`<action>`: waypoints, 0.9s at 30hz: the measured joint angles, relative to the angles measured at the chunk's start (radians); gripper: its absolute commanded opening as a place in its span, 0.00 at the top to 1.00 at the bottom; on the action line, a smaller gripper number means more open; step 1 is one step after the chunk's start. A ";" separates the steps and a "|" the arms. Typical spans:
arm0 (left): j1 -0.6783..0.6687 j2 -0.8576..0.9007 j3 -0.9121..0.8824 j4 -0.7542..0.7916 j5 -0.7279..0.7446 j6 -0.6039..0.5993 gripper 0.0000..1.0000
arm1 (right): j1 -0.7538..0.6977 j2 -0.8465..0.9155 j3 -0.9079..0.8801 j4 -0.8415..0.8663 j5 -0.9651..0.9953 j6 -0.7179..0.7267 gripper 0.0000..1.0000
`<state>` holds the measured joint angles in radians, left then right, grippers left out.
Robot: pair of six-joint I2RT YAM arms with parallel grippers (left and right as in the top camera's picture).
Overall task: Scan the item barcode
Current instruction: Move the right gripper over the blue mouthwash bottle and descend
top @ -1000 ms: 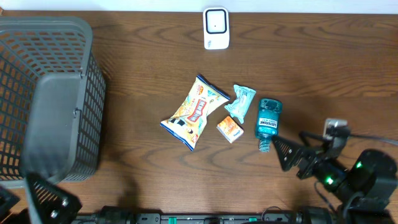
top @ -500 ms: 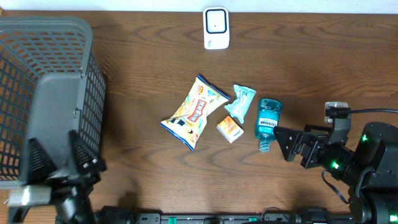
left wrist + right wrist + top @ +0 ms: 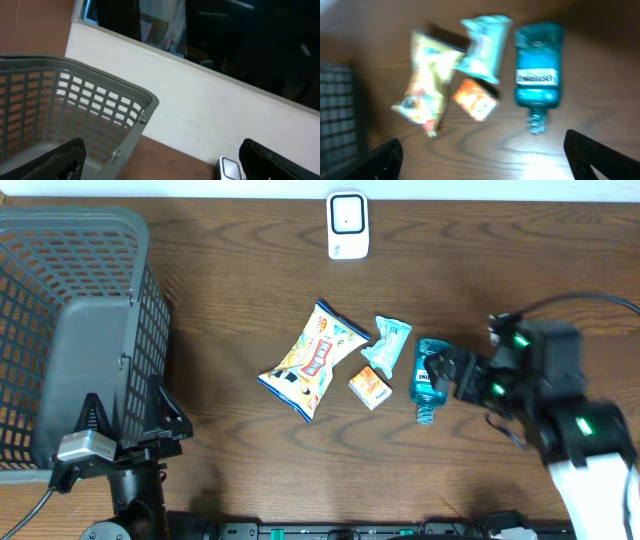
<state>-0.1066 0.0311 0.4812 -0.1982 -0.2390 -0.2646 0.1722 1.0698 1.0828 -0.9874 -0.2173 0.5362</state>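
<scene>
Several items lie mid-table: a yellow snack bag, a teal packet, a small orange box and a teal mouthwash bottle. A white scanner stands at the far edge. My right gripper hovers open at the bottle's right side. The blurred right wrist view shows the bottle, packet, box and bag beyond the open right gripper. My left gripper stands open at the front left, holding nothing. No barcode is legible.
A large grey mesh basket fills the left side, and its rim crosses the left wrist view in front of a white wall. The scanner peeks in beside the left gripper's right finger. Bare wood lies in front of the items.
My right arm has dropped a little and stayed at the bottle's side. The left arm has come down into view beside the basket. Both grippers stayed open.
</scene>
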 measured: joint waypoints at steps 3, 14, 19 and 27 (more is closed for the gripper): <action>0.000 0.000 0.006 -0.034 0.013 0.020 0.02 | 0.030 0.138 0.000 0.009 0.067 0.061 0.01; -0.001 0.000 0.032 -0.113 0.031 0.068 0.02 | 0.091 0.479 0.000 0.103 0.245 0.159 0.01; -0.001 0.000 0.045 -0.154 0.030 0.093 0.02 | 0.091 0.595 0.000 0.125 0.274 0.177 0.02; 0.000 0.000 0.050 -0.172 0.011 0.114 0.02 | 0.091 0.734 0.000 0.161 0.296 0.179 0.20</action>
<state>-0.1062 0.0307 0.5316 -0.3706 -0.2283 -0.1501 0.2630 1.8042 1.0828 -0.8265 0.0788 0.7155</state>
